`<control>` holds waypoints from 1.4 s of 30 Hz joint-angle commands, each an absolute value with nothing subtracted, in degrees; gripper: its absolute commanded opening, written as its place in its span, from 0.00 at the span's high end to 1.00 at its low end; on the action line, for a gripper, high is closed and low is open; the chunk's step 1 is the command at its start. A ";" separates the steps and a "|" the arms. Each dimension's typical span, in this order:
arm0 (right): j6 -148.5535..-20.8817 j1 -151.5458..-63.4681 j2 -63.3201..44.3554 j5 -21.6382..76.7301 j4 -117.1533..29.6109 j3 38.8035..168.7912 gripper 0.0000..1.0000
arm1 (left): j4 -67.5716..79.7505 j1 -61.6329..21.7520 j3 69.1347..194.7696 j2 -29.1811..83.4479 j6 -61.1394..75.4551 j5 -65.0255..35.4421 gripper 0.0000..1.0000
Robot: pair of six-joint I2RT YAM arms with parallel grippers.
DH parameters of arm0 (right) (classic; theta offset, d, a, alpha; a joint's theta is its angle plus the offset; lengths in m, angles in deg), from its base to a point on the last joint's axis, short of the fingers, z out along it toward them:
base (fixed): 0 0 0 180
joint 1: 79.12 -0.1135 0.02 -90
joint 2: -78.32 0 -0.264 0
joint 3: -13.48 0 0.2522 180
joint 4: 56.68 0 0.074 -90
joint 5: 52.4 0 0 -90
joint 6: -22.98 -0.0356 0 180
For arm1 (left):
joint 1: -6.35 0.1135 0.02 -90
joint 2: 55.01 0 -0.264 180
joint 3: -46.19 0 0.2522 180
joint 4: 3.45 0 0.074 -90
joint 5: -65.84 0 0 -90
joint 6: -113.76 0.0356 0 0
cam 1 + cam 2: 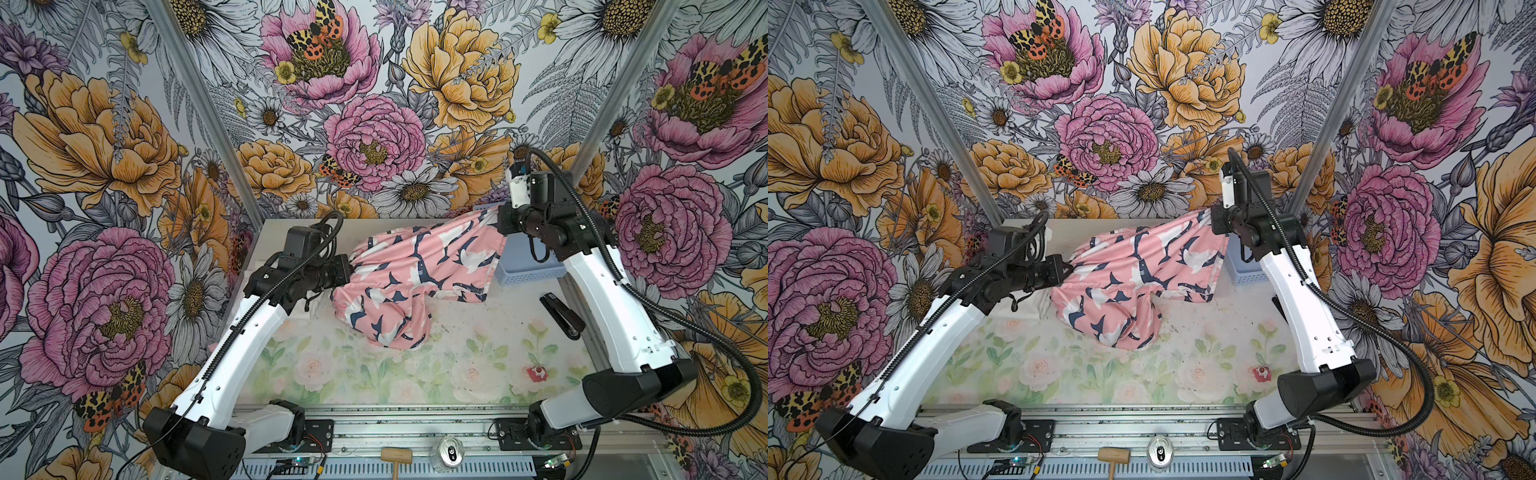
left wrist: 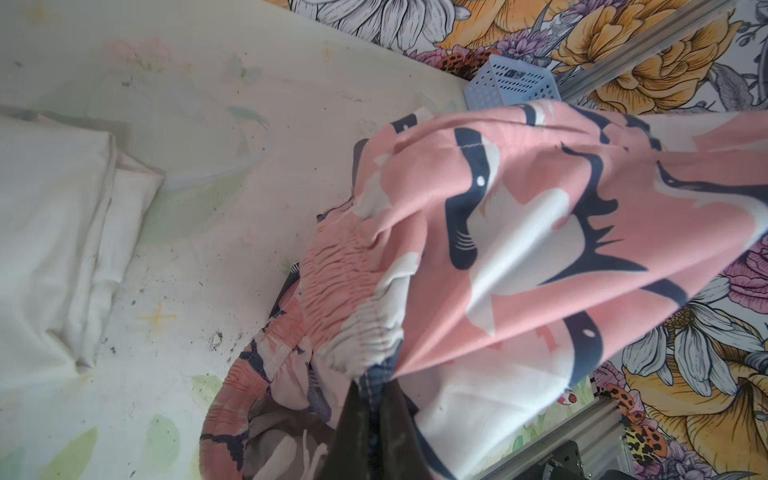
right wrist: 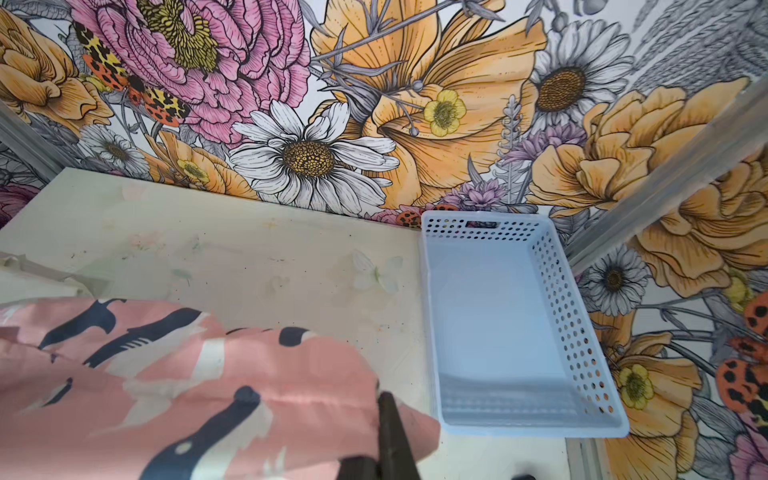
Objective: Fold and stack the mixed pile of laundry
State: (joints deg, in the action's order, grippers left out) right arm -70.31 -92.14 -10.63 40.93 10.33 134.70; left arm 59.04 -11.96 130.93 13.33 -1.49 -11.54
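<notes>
The pink garment [image 1: 419, 270] hung stretched between the two arms above the middle of the worktop [image 1: 457, 361], a thin woven cloth printed with navy and white bird-like shapes. The left fingers [image 2: 353, 432], dark and wedge-shaped, were pressed together on a bunched bit of its edge, just past a puckered, gathered band with rows of stitching (it looked elastic). The right fingers [image 3: 392, 436] pinched another edge of the same cloth, and in both top views that end was held higher and farther back, so the upper hem ran taut and slanted between the two grips. Below that line the cloth sagged in soft folds into a rounded lobe whose lowest part seemed to touch the worktop. The white T-shirt [image 2: 54, 232] lay on the worktop at the left, under the left arm's wrist, flat and squared off, with layered edges showing along one side; its cloth was plain and matte. The worktop was covered with a pale sheet printed with faded roses and green leaves, speckled with dark flecks. In the far right corner stood a light blue plastic basket [image 3: 561, 291], rectangular, its walls pierced with rows of round holes. A black stapler [image 1: 561, 313] lay nearer than it, beside the right arm.
</notes>
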 commanded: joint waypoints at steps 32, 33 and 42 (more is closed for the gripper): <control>-80.45 -90.72 -18.56 17.99 -9.55 89.84 0.40 | 48.43 -5.78 122.12 29.99 2.34 -9.75 0.90; -80.33 -90.62 -18.89 18.23 -9.89 89.61 0.41 | 48.46 -5.69 122.03 29.90 2.33 -9.85 0.86; -84.11 -90.91 -10.85 16.64 -10.76 82.81 0.42 | 50.46 -4.14 117.66 22.11 0.90 -11.85 0.35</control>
